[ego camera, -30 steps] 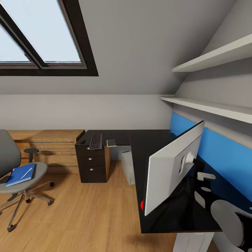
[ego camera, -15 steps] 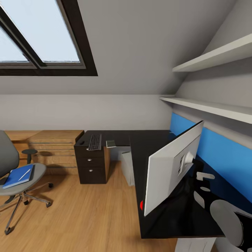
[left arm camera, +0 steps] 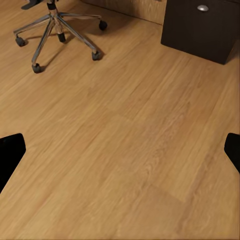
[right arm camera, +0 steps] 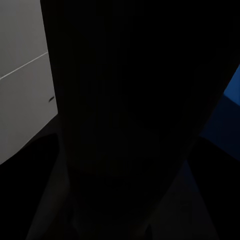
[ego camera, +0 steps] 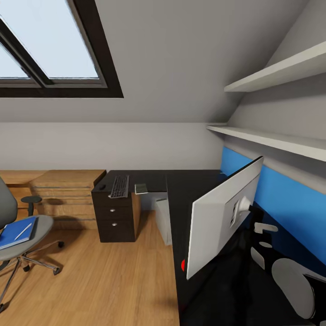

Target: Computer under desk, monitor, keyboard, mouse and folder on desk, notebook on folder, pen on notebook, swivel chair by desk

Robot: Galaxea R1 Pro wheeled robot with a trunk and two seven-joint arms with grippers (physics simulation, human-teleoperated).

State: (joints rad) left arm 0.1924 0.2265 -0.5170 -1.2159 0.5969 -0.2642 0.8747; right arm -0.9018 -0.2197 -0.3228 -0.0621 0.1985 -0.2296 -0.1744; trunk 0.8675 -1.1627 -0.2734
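1. Head view: the wide silver-backed flat monitor (ego camera: 225, 216) is seen held by the right arm over the glossy black L-shaped table (ego camera: 190, 190); the slim dark-keyed keyboard (ego camera: 119, 186) lies at its far end, and the flat bright blue folder (ego camera: 17, 232) rests on the grey swivel chair (ego camera: 20, 235).
2. Left wrist view: the left claw (left arm camera: 120, 150) is held released above the bare wood plank floor (left arm camera: 125, 140), the chair's chrome base beyond it; the chair is best approached squarely.
3. Right wrist view: the right claw holds the monitor.

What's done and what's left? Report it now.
Done: the computer sits under the desk. In hand: the monitor, in the right tool; the left tool is open over the floor. Left: the keyboard and mouse lie at the desk's far end, away from the monitor; the folder with the pen lies on the swivel chair, apart from the desk.
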